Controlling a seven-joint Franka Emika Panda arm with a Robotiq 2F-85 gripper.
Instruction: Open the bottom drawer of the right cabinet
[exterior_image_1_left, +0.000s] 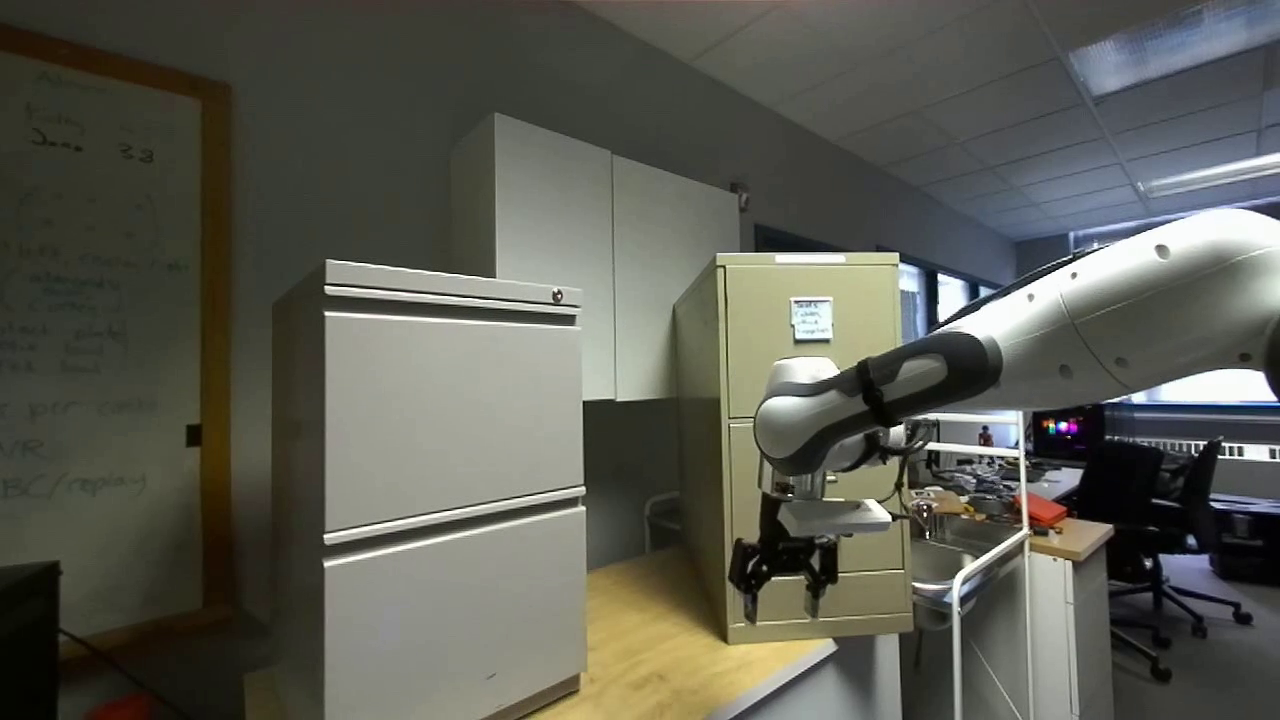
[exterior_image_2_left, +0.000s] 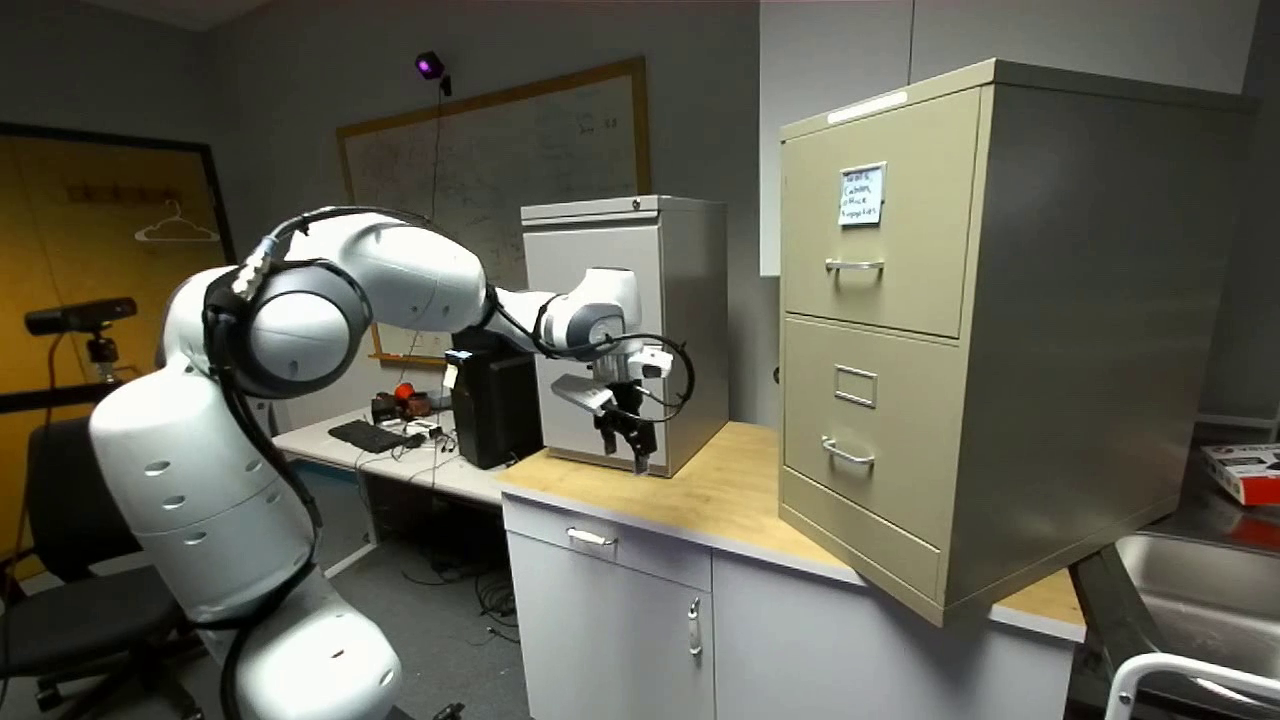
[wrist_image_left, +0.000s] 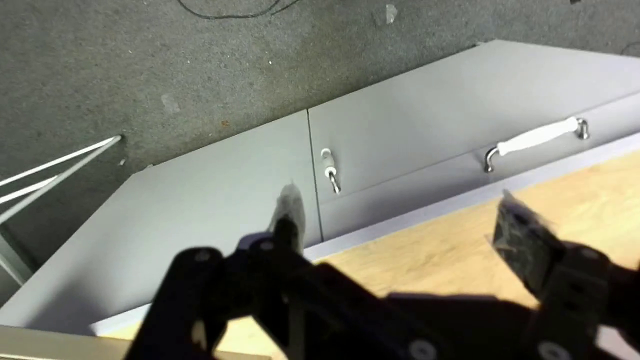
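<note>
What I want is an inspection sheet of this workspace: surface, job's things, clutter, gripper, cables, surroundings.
Surface: wooden counter, bearing the tan cabinet and a grey cabinet.
Job's things: bottom drawer of the tan cabinet shut, its handle facing out; the cabinet's front corner juts past the counter's edge.
Clutter: red-and-white box beside the sink; black tower and small items on the desk.
Gripper: open, pointing down, holding nothing, apart from the drawer.
Cables: arm cable looped beside the gripper; floor cable.
Surroundings: whiteboard, wall cupboards, black chair.
</note>
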